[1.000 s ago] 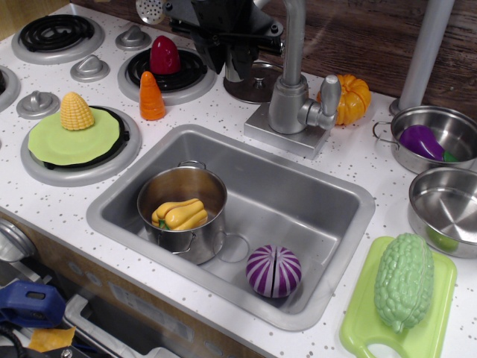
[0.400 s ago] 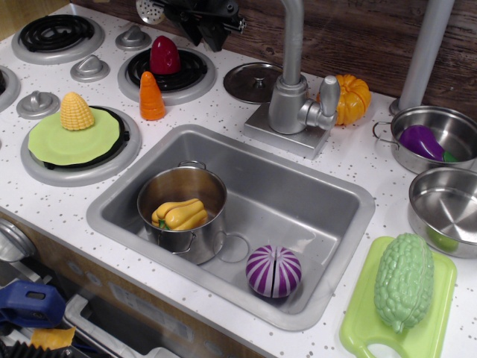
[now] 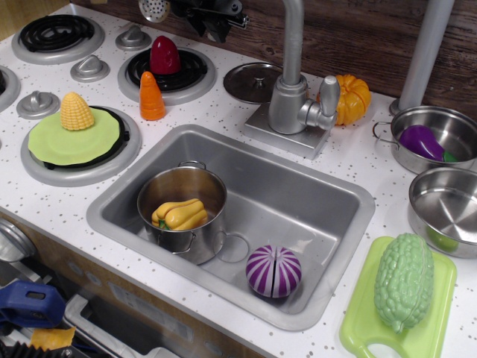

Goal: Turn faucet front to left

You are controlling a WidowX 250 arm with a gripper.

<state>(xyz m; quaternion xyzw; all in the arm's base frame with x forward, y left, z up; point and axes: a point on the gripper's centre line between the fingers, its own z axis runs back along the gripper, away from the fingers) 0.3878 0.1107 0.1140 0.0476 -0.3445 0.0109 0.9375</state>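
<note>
Observation.image: gripper (image 3: 216,26) up at top edge, mostly cut off by frame, dark fingers pointing down over back of counter. Cannot tell how far open; nothing visibly held. Faucet (image 3: 296,97) to its right and lower, apart from it, not touching. Upright on flat base plate behind sink (image 3: 328,194), spout rising out of frame, side lever pointing right toward orange pumpkin (image 3: 354,97). Round lid (image 3: 252,80) between gripper and faucet, below gripper. Red pepper (image 3: 165,54) on burner just below-left of gripper.
</note>
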